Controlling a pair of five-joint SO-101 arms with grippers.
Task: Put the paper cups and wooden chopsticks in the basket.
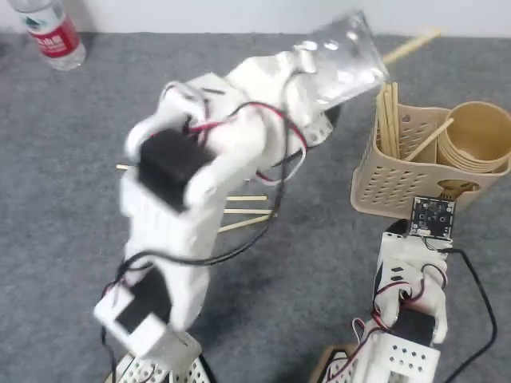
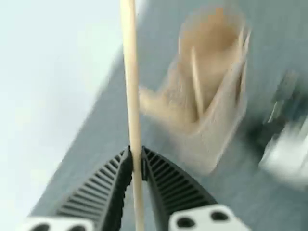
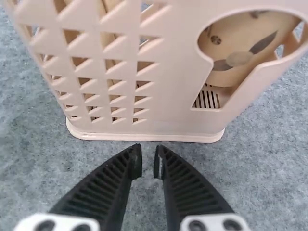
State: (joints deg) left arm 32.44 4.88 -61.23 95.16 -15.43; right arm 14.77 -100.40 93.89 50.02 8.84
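Four chopsticks [image 1: 246,211] lie loose; one cup stack [image 1: 479,140] sits in the basket [image 1: 391,187]. The left claw [image 2: 137,156] is clenched on one chopstick [image 2: 130,72]. The right claw [image 3: 147,156] is closed and empty.

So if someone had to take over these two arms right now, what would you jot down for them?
Left gripper: shut on a chopstick, raised near the basket.
Right gripper: all but shut, empty, low before the basket's wall.
Done: paper cups stacked in the basket, standing chopsticks beside them.
Left to do: drop the held one in, then fetch the loose chopsticks on the table under the left arm.
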